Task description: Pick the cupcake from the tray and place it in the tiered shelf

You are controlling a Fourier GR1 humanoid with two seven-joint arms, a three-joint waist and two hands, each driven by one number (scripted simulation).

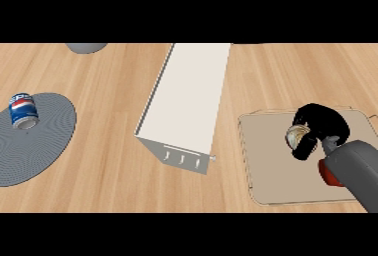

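Right hand: your right hand (319, 127) sits over the tray at the right of the scene, fingers curled round the cupcake and pinching it.
Cupcake: the cupcake (297, 134) shows as a pale, ridged patch between the black fingers; most of it is hidden, and you cannot tell whether it touches the tray or hangs just above it.
Tray: the beige tray (277, 170) lies on the wooden counter (111, 165) at the right, with a red object also on it, partly hidden by the forearm.
Tiered shelf: the white tiered shelf (188, 97) stands in the middle, just left of the tray, running from near to far; nothing shows on it.
Left hand: not visible, so you cannot say what its fingers do.
Other things: a blue can (23, 110) lies on a grey round plate (37, 145) at the far left, well apart from the work.
Progress: judging by this, the grasp is made; the carry leftwards to the shelf and the release are left.
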